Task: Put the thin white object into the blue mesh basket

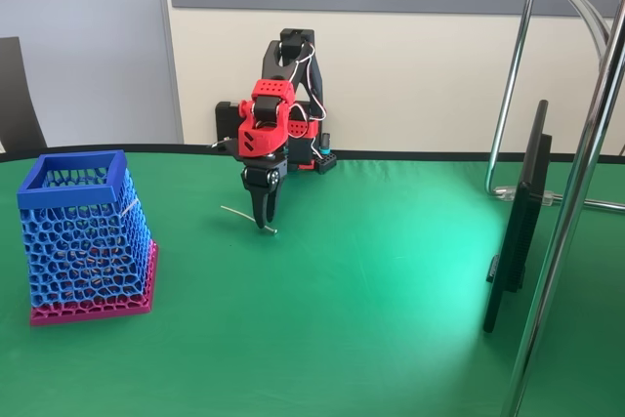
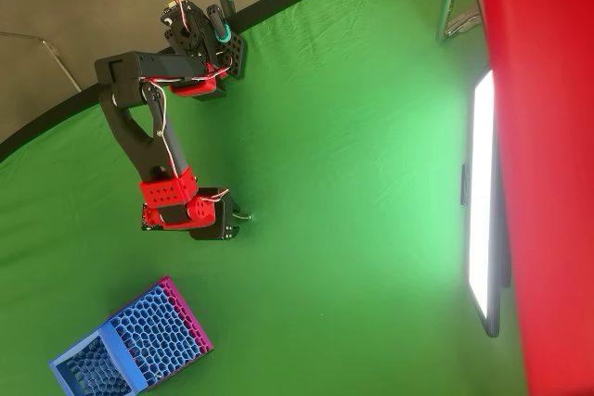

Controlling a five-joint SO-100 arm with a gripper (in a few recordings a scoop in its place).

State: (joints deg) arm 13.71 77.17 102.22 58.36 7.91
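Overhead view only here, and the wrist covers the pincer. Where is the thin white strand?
Observer: In the fixed view the thin white strand lies across the green cloth. The pincer meets it near its right end.
Operator: Gripped?
Observer: Can't tell. The fingers point straight down, close together, with their tips at the strand.
Operator: Basket okay?
Observer: The blue mesh basket stands upright on its pink base, rim up. It is left of the arm in that view, well apart from the strand.
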